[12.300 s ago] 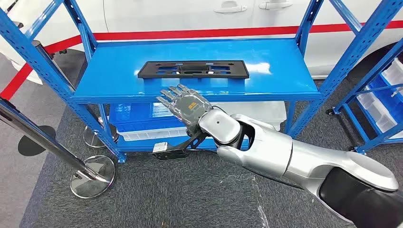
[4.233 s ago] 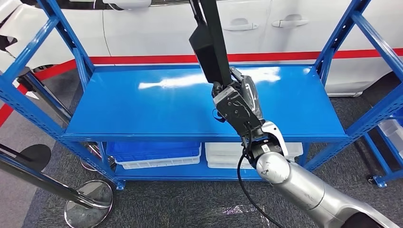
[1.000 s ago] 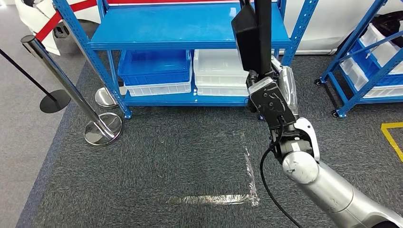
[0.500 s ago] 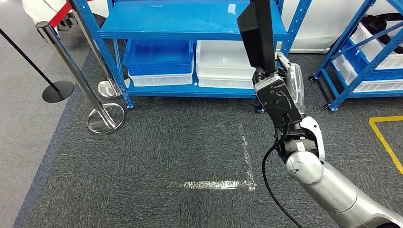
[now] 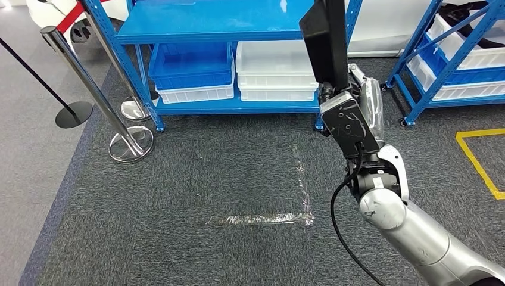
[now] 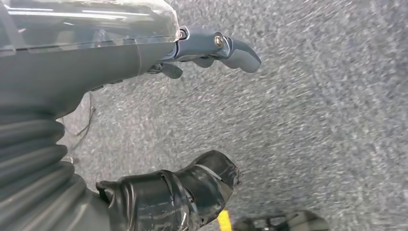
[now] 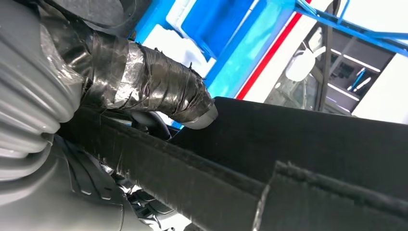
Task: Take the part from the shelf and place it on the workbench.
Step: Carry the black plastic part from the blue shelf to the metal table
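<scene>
Chrome stanchion (image 5: 89, 89) at upper left, blue shelf (image 5: 214, 24) top centre, tape mark (image 5: 265, 219) on carpet mid-frame, black part (image 5: 326, 42) upright at upper centre-right, right hand (image 5: 351, 116) clasping its lower end, left hand (image 6: 144, 159) holding nothing, fingers apart over carpet.

Right hand (image 5: 352, 116) holding a long flat black plastic part (image 5: 326, 42) upright

Centre right of frame, over grey carpet (image 5: 196, 185); blue metal shelf (image 5: 214, 24) with blue and white bins across the top; chrome stanchions upper left.
</scene>
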Available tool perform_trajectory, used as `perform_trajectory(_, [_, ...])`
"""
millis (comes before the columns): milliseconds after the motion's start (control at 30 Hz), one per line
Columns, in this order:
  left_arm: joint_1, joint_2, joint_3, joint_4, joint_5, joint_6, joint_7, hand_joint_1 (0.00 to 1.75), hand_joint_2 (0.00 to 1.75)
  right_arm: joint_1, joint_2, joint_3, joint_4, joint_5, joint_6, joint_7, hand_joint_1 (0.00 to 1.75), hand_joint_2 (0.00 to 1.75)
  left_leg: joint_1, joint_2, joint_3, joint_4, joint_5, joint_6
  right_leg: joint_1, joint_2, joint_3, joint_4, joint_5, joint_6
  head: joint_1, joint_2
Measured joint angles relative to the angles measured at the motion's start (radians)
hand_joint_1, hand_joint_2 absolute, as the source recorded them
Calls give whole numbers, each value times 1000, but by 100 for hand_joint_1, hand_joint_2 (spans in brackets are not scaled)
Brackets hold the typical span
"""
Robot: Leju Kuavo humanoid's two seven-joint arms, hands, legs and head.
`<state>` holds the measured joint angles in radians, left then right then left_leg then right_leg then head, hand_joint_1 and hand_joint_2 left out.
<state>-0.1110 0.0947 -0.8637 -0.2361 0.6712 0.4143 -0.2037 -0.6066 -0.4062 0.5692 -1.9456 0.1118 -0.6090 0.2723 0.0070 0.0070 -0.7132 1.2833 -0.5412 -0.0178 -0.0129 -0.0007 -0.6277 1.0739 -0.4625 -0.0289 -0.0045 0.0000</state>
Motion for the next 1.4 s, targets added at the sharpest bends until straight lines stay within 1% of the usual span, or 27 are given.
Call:
perform_trajectory(33, [-1,0,0,0,0,0,0,0,175,0,0,0,-1,0,0,0,175,175,-4,-1,45,-56,25,9,1,0,-5,0,5,0,0,0])
perform_trajectory(100, [-2,2,0,0,0,1,0,0,175,-1,-1,-1,-3,0,0,0,175,175,-12,-3,135,-189,42,29,2,-1,-10,-1,14,6,1,0])
perform_trajectory(133, [-3,4,0,0,0,1,0,0,175,-1,-1,-2,-4,0,0,0,175,175,-17,-4,160,-231,40,36,0,-3,-12,-3,19,11,1,0])
perform_trajectory(167, [-3,5,0,0,0,2,-1,0,175,-1,-2,-2,-5,0,0,0,175,175,-21,-4,170,-252,35,40,-2,-4,-13,-5,24,17,1,0])
perform_trajectory(233, [-4,4,0,0,-1,7,0,0,175,0,-2,-3,-5,1,-1,2,175,175,-22,-2,174,-275,49,47,-5,-5,-13,-12,34,30,0,0])
perform_trajectory(267, [-4,4,0,0,-2,10,0,0,175,0,-3,-3,-6,2,-1,2,175,175,-19,-1,177,-289,59,52,-4,-4,-16,-7,27,35,1,0])
perform_trajectory(333, [-3,2,0,0,-3,15,2,0,175,-1,-5,-4,-8,6,0,3,175,175,-12,4,181,-313,81,59,-2,-1,-46,60,-24,42,4,0])
perform_trajectory(400, [-3,1,0,0,-5,18,5,0,175,1,-5,-5,-8,12,0,3,175,175,-12,4,171,-314,91,62,-4,1,-90,174,-88,48,7,0])
perform_trajectory(433, [-2,0,0,0,-7,19,8,0,175,4,-6,-5,-8,16,0,3,175,175,-12,4,165,-312,93,61,-7,1,-104,216,-102,52,7,0])
perform_trajectory(467, [-1,-1,0,0,-10,23,10,0,175,6,-6,-5,-8,20,0,4,175,175,-10,2,159,-308,95,60,-10,1,-101,225,-99,56,7,0])
perform_trajectory(500, [-1,-2,0,0,-13,29,13,0,175,8,-6,-5,-8,25,0,5,175,175,-8,-2,151,-301,96,57,-13,1,-85,207,-84,60,7,0])
perform_trajectory(533, [0,-3,0,0,-19,37,16,0,175,8,-6,-5,-8,32,0,7,175,175,-6,-7,144,-291,95,53,-17,3,-49,149,-56,64,8,0])
perform_trajectory(600, [-3,-4,-3,0,-36,59,23,0,175,8,-6,-5,-10,53,1,12,175,175,-3,-17,123,-265,90,42,-22,30,15,37,-28,67,8,0])
perform_trajectory(633, [-4,-5,-5,0,-46,72,29,0,175,10,-7,-5,-11,66,1,15,175,175,-4,-21,112,-252,88,36,-23,41,29,8,-24,63,8,0])
perform_trajectory(667, [-5,-5,-9,0,-55,84,36,0,175,12,-7,-5,-13,79,1,19,175,175,-5,-26,102,-244,89,30,-22,47,28,3,-29,57,7,0])
perform_trajectory(800, [-4,-7,-29,0,-84,113,64,0,175,19,-10,-5,-17,121,7,37,175,175,-3,-42,83,-237,96,13,-20,21,18,5,-16,31,6,0])
perform_trajectory(867, [-4,-7,-37,0,-97,120,72,0,175,21,-10,-5,-22,140,9,49,175,175,-1,-34,61,-191,62,4,-24,5,17,0,-10,21,2,0])
perform_trajectory(933, [-4,-8,-51,0,-115,125,82,0,175,30,-12,-5,-31,164,13,67,175,175,2,-21,13,-73,-3,-5,-22,-13,15,-1,-7,16,-2,0])
perform_trajectory(1000, [-2,-9,-66,0,-138,127,94,0,175,47,-14,-5,-42,182,17,84,175,175,4,-15,-22,23,-39,-8,-20,-31,12,-1,-6,15,-2,0])
perform_trajectory(1033, [0,-10,-73,0,-150,129,98,0,175,54,-16,-5,-46,188,18,89,175,175,4,-14,-15,21,-30,-6,-19,-40,12,-1,-6,16,-2,0])
perform_trajectory(1067, [0,-11,-79,0,-161,132,100,0,175,58,-17,-5,-50,192,19,94,175,175,3,-10,10,-17,-6,-3,-18,-48,12,-1,-5,16,-2,0])
perform_trajectory(1100, [0,-12,-86,0,-173,136,102,0,175,60,-19,-6,-54,196,19,98,175,175,2,0,49,-81,26,2,-17,-57,13,-1,-5,16,-1,0])
perform_trajectory(1167, [-5,-13,-105,0,-192,147,105,0,175,66,-24,-11,-67,204,19,104,175,175,-8,35,114,-201,62,12,-12,-73,14,-2,-4,21,-1,0])
perform_trajectory(1233, [-12,-14,-133,0,-213,159,107,0,175,82,-33,-19,-83,215,19,115,175,175,-17,49,131,-245,63,21,-7,-92,16,-8,0,32,-1,0])
perform_trajectory(1300, [-15,-17,-161,0,-236,167,110,0,175,105,-41,-24,-99,229,18,130,175,175,-15,28,130,-256,72,32,-6,-104,19,-15,2,45,-1,0])
perform_trajectory(1367, [-18,-22,-178,0,-258,168,116,0,175,130,-50,-28,-114,245,17,147,175,175,-10,10,134,-271,83,42,-8,-70,6,19,-27,54,0,0])
perform_trajectory(1400, [-21,-24,-185,0,-266,167,120,0,175,142,-57,-32,-123,254,16,156,175,175,-8,1,135,-275,88,47,-8,-44,-14,64,-55,56,1,0])
